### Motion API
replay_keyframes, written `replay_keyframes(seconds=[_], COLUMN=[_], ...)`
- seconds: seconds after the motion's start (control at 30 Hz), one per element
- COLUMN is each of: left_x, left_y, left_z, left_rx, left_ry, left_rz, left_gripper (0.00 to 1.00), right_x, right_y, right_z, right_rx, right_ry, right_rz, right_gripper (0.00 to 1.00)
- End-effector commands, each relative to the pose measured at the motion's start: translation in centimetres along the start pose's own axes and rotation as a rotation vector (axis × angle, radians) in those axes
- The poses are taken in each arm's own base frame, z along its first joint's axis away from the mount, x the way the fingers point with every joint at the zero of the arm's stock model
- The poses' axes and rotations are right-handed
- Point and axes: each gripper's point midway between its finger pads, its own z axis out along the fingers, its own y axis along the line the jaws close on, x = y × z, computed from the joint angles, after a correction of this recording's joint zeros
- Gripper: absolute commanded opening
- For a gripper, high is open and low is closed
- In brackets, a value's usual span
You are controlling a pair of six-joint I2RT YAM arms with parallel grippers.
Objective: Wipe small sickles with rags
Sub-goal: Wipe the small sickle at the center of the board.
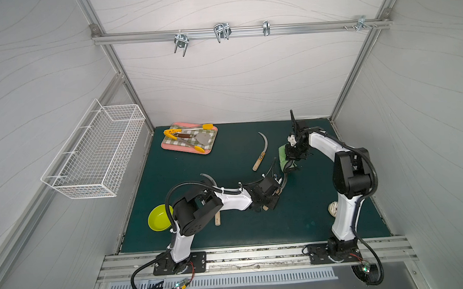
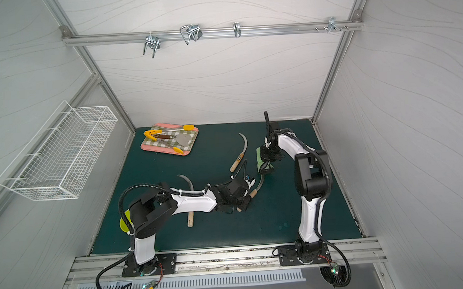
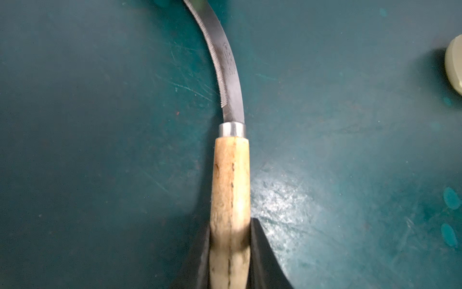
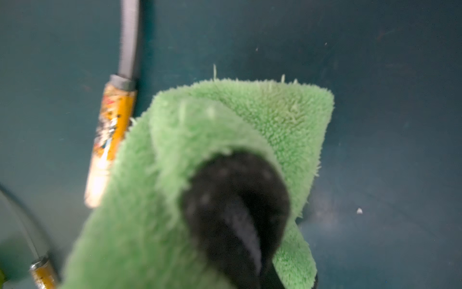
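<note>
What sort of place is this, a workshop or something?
Probably a robot test booth: left arm and right arm bolted to a metal rail, white panels on an aluminium frame, a green mat.

Pale grey walls (image 1: 235,77) enclose a dark green tabletop (image 1: 229,226). A rail (image 1: 246,30) with metal hooks (image 1: 221,31) crosses the back. A white wire basket (image 1: 94,149) hangs on the left wall.

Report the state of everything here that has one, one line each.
left gripper, shut on the held sickle at its handle.
right gripper, shut on the rag.
held sickle, gripped, blade pointing toward the rag.
rag, folded, gripped.
middle sickle, lying free on the mat.
third sickle, lying on the mat, partly hidden by the left arm.
wire basket, empty.
</note>
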Motion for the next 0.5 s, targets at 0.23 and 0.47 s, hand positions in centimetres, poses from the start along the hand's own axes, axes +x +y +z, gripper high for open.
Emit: replay_keyframes(seconds=[0.23, 0.47], left_x=[3.6, 3.0], left_y=[1.3, 1.7], left_z=[0.9, 0.7], left_rx=[-0.048, -0.081], left_ry=[0.087, 0.067], left_rz=[-0.022, -0.028], left_gripper=[0.00, 0.00], right_x=[4.6, 9.2], right_y=[-1.3, -1.7], right_z=[3.5, 2.5], right_rx=[0.134, 0.204], right_ry=[0.262, 0.333], right_rz=[-0.047, -0.071], right_gripper=[0.14, 0.14])
